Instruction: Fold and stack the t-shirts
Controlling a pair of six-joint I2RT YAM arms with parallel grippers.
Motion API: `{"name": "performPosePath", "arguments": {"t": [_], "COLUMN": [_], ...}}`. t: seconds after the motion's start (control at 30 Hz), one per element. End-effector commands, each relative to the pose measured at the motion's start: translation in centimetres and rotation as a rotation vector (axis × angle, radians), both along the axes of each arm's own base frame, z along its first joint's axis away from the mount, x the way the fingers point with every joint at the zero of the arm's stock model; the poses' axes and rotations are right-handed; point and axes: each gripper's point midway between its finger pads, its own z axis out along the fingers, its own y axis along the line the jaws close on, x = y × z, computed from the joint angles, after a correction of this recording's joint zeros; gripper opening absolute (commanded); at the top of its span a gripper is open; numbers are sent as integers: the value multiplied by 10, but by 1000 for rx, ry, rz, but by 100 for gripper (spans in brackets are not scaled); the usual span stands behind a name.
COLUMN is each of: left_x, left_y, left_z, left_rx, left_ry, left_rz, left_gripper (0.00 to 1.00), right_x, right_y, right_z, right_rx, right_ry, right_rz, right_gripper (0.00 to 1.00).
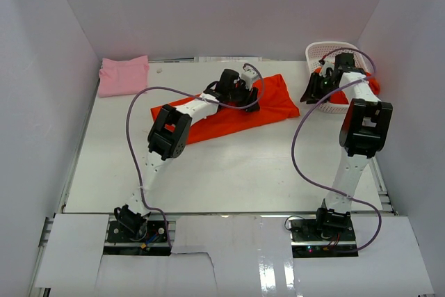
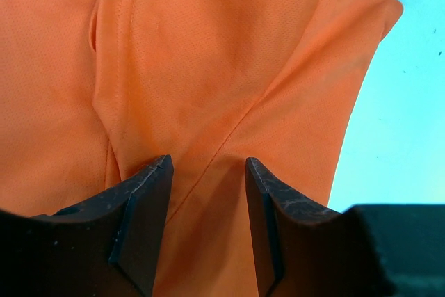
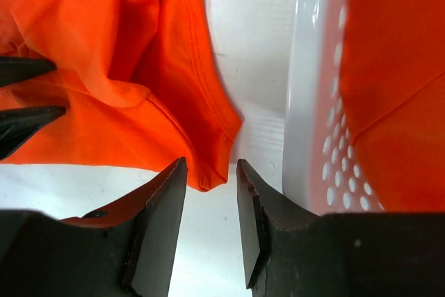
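Observation:
An orange-red t-shirt (image 1: 229, 110) lies spread and creased across the middle of the table. My left gripper (image 1: 245, 99) hovers low over its middle. In the left wrist view this gripper (image 2: 206, 166) is open, with the shirt's cloth (image 2: 208, 67) and a seam under the gap. My right gripper (image 1: 308, 95) is at the shirt's right corner, beside the basket. In the right wrist view it (image 3: 211, 172) is open, and the shirt's hemmed corner (image 3: 208, 151) lies just between the fingertips, unpinched. A folded pink t-shirt (image 1: 124, 76) lies at the back left.
A white lattice basket (image 1: 321, 52) stands at the back right with more orange-red shirts (image 3: 396, 67) inside. Its wall (image 3: 309, 102) is close to the right of my right gripper. White enclosure walls surround the table.

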Motion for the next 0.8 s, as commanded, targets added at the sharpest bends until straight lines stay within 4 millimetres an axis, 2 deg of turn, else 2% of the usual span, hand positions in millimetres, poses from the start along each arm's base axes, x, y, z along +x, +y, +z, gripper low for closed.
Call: {"name": "performPosePath", "arguments": {"t": [0.0,0.1,0.13,0.2,0.23,0.27,0.3,0.33,0.37,0.43,0.47,0.5,0.53,0.57,0.6,0.67,0.7,0.77], "left_x": [0,0,-2,-5,-7,-8,-6,-5,-8,0,-1,0,1,2,6,10,19,26], "left_y": [1,1,0,1,4,7,15,19,28,46,55,72,84,94,125,153,182,207], "left_z": [80,101,116,131,153,155,170,162,163,156,159,139,133,142,118,109,96,81], "left_rx": [-66,-89,-106,-120,-137,-132,-123,-101,-68,-3,13,47,51,20,41,11,19,61], "left_ry": [-86,-94,-104,-114,-141,-141,-168,-155,-154,-159,-167,-137,-124,-127,-73,-18,20,34], "left_rz": [6,17,18,19,27,40,78,99,115,187,206,237,253,271,320,346,403,457], "left_gripper": [57,58,58,59,59,59,60,61,63,64,64,64,64,64,64,64,64,63], "right_x": [27,28,27,23,21,13,11,8,0,-2,-4,-7,-6,-6,-4,-2,1,2], "right_y": [9,36,43,63,69,90,95,101,109,117,119,120,122,122,122,122,122,123], "right_z": [56,69,70,72,73,69,71,69,62,57,54,45,42,36,34,28,25,18], "right_rx": [-25,-12,-12,4,20,29,27,29,34,67,80,86,90,94,94,94,95,98], "right_ry": [-181,-215,-220,-228,-227,-212,-223,-222,-204,-204,-197,-177,-180,-166,-163,-151,-141,-124], "right_rz": [28,91,106,146,157,196,201,212,223,222,221,216,217,210,207,199,194,190], "right_gripper": [41,41,41,41,41,41,41,40,40,40,40,40,40,40,40,39,39,39]}}
